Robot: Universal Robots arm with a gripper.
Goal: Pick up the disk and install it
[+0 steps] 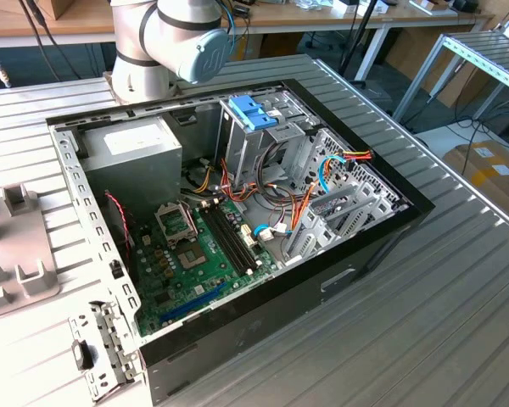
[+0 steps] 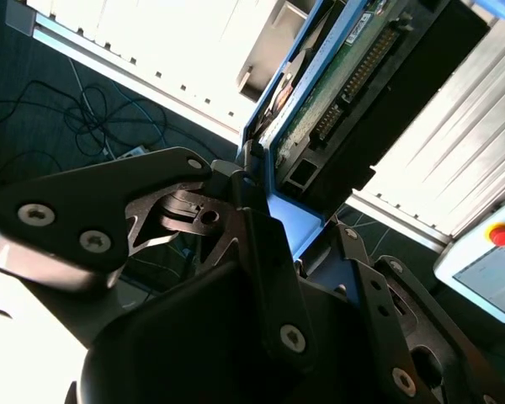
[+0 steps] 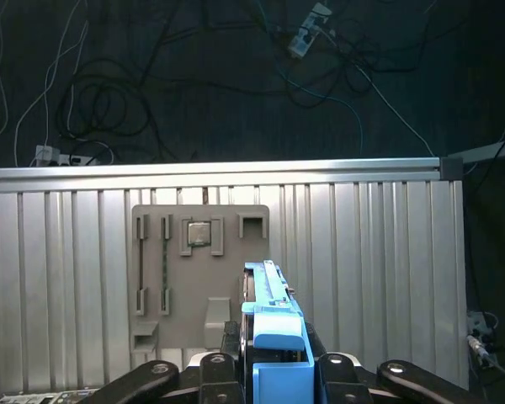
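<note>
My gripper (image 3: pixel 273 358) is shut on the disk (image 3: pixel 272 295), held on edge with its bright blue carrier between the black fingers (image 3: pixel 227 341). In the second wrist view the disk (image 2: pixel 337 76) shows its green circuit board, a black connector and its blue frame. There the gripper (image 2: pixel 293 225) clamps its blue end. The disk hangs well above a ribbed metal table (image 3: pixel 370 252). In the exterior view the open computer case (image 1: pixel 237 195) lies on the table, and the arm's base (image 1: pixel 165 42) stands behind it.
A grey fixture plate (image 3: pixel 200 269) lies on the table under the disk; the same grey fixture (image 1: pixel 17 246) is at the exterior view's left. Inside the case are a grey power supply (image 1: pixel 140 153), a green motherboard (image 1: pixel 191 259), a drive cage with a pale blue latch (image 1: pixel 253 112) and loose cables (image 1: pixel 322 170).
</note>
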